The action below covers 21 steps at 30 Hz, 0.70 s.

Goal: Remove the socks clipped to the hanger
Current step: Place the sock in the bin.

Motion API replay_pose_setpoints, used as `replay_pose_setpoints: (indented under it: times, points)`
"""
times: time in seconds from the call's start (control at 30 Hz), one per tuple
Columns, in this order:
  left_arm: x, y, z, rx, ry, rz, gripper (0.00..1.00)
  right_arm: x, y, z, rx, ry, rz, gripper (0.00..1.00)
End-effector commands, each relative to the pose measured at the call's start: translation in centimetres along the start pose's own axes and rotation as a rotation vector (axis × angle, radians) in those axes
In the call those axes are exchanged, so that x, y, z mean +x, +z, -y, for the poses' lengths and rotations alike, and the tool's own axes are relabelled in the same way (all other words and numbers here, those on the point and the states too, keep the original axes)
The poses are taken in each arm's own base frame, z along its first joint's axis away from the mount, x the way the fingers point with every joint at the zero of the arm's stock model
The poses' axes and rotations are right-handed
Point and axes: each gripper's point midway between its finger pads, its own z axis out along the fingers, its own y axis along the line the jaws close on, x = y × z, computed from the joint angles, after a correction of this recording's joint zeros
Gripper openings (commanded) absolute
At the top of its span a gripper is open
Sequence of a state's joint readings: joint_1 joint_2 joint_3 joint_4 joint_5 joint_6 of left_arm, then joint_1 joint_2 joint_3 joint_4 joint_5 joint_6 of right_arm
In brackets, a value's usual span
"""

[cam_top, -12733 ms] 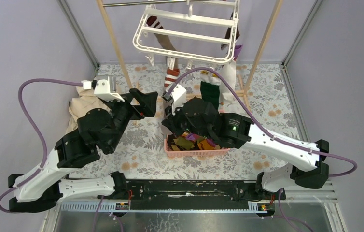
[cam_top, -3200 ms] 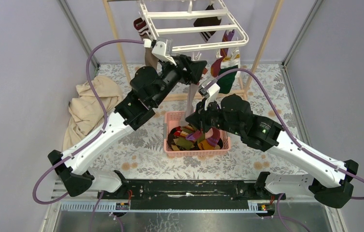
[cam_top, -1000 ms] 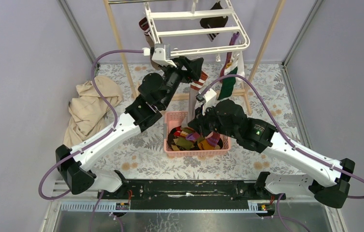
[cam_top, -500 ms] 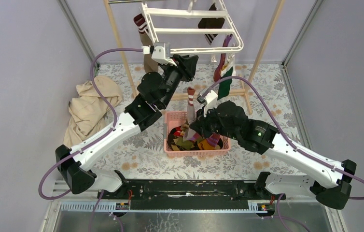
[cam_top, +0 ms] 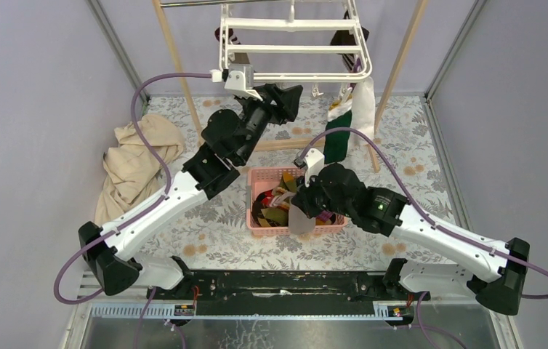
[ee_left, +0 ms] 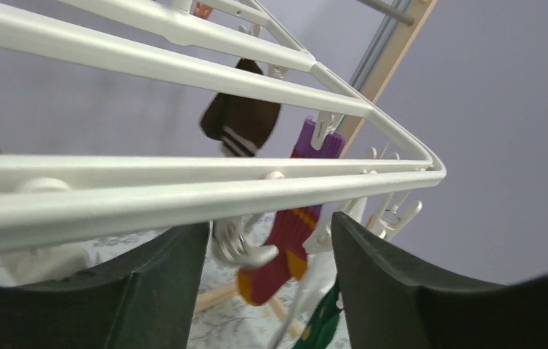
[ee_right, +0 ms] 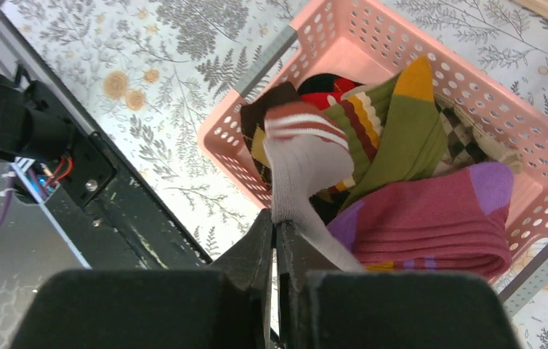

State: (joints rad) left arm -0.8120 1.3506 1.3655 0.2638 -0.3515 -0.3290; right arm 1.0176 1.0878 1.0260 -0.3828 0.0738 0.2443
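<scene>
Right end effector: fingers pressed together, pinching the grey sock partway along its leg. The red-and-white striped cuff flops loose beyond the grip.
Just changed: a second ago this sock ran taut from the near rail of the hanger, where it was clipped, down to the same grip. Half a second ago it stood freed above the pink basket. Now it droops over the pile, and the hanger has swung back from its tilt to hang nearly level.
Meaning for the task: one more sock is off the rack. It looks ready to be let go into the basket, though it is not yet released.
Basket: directly under the held sock, mid-counter, already heaped with olive, magenta, argyle and striped socks.
Hanger position: at 12 o'clock from the basket, hung inside the wooden pole frame.
Socks left on it: a green sock and a pale sock hang at its 4 o'clock corner. The left wrist view adds a purple-and-maroon sock and a brown sock clipped farther back.
Left end effector: raised to the near rail, fingers spread, holding nothing. A bare clip dangles in the gap; whether a finger touches it cannot be told.
Beige cloth: heaped at 9 o'clock, well apart from the basket.
</scene>
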Motion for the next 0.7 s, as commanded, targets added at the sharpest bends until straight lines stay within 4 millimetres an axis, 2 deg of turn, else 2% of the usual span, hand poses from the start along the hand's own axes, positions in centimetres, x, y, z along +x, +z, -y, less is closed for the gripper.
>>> replay_pose_setpoints:
  times: [0.0,0.07,0.33,0.57,0.67]
  points:
    - [-0.9,-1.0,-0.3,-0.003,0.01,0.003,0.75,-0.4,1.1,0.6,0.04,0.013,0.045,0.0]
    - [-0.7,-1.4,-0.5,-0.007,0.012,-0.006,0.82,0.3,1.8,1.2,0.067,0.014,0.033,0.0]
    - [-0.6,-3.4,-1.3,-0.018,0.011,-0.027,0.93,2.4,4.5,3.3,0.154,0.017,-0.004,0.0]
    - [-0.4,-5.4,-1.8,-0.015,0.004,-0.055,0.93,4.2,6.5,4.8,0.226,-0.01,-0.064,0.0]
    - [-0.6,-6.4,-2.2,-0.02,-0.004,-0.063,0.93,3.4,6.0,5.7,0.279,-0.015,-0.041,0.0]
